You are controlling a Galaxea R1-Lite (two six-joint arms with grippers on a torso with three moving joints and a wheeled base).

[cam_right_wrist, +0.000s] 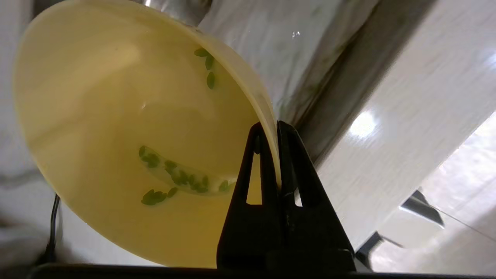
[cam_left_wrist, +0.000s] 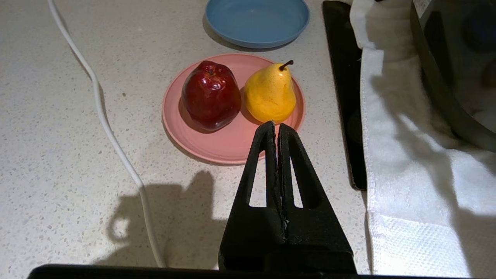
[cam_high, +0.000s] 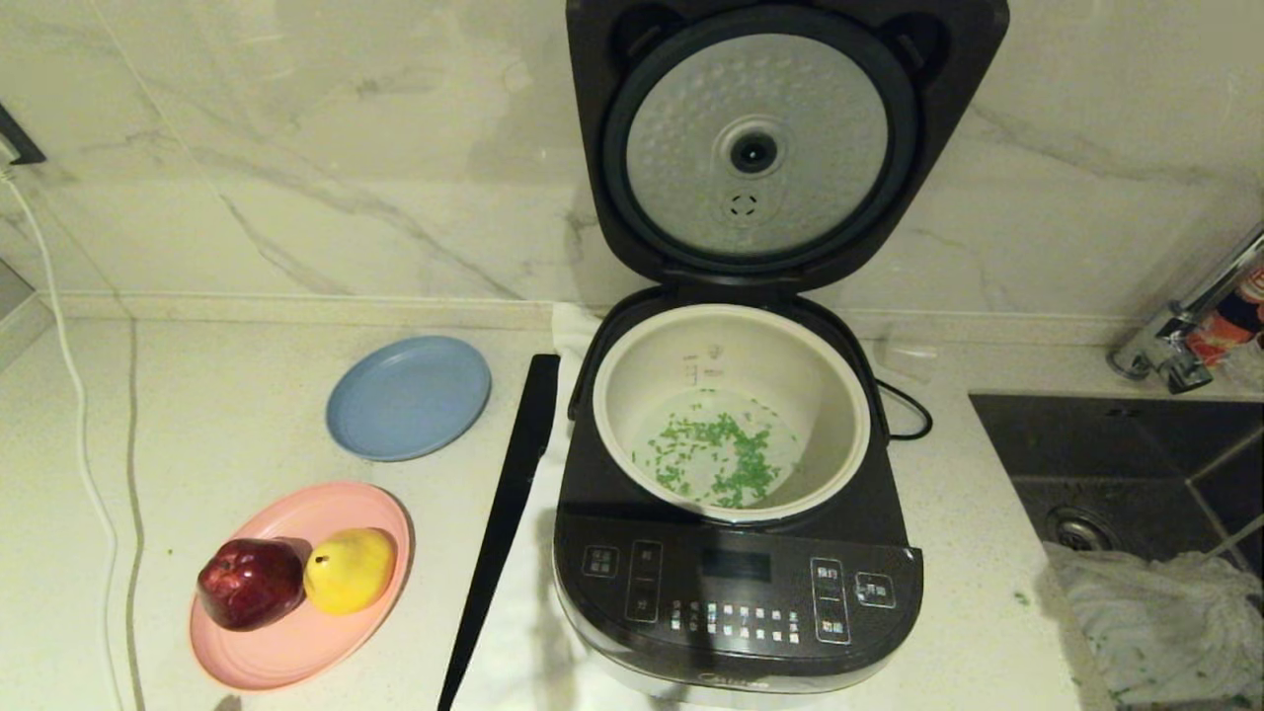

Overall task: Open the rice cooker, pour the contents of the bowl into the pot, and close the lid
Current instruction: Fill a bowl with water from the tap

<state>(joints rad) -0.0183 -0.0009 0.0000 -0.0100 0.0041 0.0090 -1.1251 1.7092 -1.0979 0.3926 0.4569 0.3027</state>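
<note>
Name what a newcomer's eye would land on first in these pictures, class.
First, the rice cooker mid-counter, its lid raised and green bits lying in the cream pot. Next, the right gripper pinching the rim of a tilted yellow bowl with a few bits left. To the left, a red apple and yellow pear share a pink plate.

A pale speckled counter (cam_high: pixel 237 415) is seen, backed by a marble wall. On it, a white towel (cam_high: pixel 513 632) is spread, and the cooker (cam_high: pixel 736 583) is set on that towel. A black strip (cam_high: pixel 504 523) lies just left of the cooker, partly under the towel. Further left, a blue plate (cam_high: pixel 408 397) and a pink plate (cam_high: pixel 296 642) are laid near each other. A white cable (cam_high: pixel 79 434) is trailed along the left side. A sink (cam_high: pixel 1136 464) is sunk into the right end.
</note>
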